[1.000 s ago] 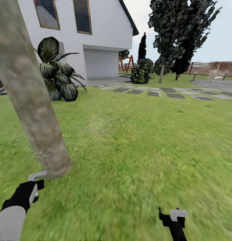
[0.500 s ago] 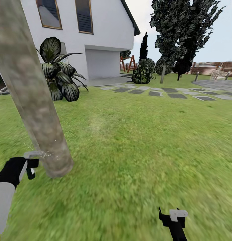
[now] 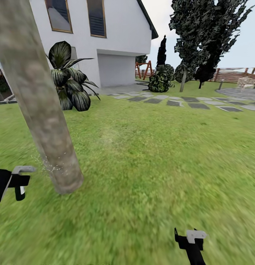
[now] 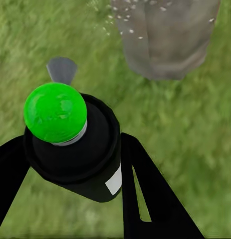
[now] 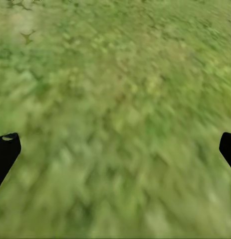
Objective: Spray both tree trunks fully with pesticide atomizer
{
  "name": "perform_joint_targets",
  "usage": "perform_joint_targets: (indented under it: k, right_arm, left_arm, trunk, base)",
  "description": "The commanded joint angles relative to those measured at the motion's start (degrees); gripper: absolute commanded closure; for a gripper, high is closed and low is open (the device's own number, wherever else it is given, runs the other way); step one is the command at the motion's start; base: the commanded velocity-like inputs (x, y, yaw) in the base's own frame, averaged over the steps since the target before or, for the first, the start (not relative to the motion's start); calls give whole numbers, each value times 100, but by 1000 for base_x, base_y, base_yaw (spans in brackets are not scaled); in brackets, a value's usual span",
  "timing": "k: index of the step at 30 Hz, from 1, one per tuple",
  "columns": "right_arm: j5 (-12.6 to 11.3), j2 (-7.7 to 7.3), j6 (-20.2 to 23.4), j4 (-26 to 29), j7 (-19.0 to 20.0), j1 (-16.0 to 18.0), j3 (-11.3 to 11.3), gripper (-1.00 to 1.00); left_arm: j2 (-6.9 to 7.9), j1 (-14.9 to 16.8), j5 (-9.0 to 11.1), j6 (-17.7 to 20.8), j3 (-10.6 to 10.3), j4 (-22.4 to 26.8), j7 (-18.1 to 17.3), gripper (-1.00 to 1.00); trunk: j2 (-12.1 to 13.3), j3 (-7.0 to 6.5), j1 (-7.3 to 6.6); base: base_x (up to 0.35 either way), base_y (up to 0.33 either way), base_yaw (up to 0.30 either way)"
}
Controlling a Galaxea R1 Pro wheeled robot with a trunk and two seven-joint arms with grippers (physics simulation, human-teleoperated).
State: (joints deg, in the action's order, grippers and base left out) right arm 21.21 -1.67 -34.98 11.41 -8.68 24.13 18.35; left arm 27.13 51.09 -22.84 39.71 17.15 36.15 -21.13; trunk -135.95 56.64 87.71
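The left gripper clamps the black, green-capped pesticide atomizer beside the mottled tan-grey tree trunk, where white droplets fleck the bark. The right gripper hangs spread wide over the green lawn.

Layout: lawn w/ trunk near left, house behind.

Tree trunk stands on grass, left foreground, leaning. Sprayer in left gripper just left of trunk base. Right gripper low right, well apart from trunk. Leafy plant behind trunk, before house. Stepping stones cross lawn at right; tall trees and fence beyond.
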Motion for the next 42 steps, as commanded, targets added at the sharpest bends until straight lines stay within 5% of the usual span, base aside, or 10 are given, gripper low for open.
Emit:
perform_joint_targets:
  k: [1,8,42]
  right_arm:
    - [60,0,-15,-7,-38,4,19,-100]
    - [59,0,-18,-7,-38,4,19,-100]
    - [59,0,-10,-7,-38,4,19,-100]
  left_arm:
    - [-11,6,-60,20,-26,14,-51,100]
    - [-220,6,-65,19,-218,17,-28,100]
    - [-209,32,-42,4,-120,40,-4,100]
  trunk:
    - [-2,5,-1]
    - [-2,5,-1]
    - [-2,5,-1]
  base:
    - [0,0,250]
    - [106,-161,46]
    - [94,-260,45]
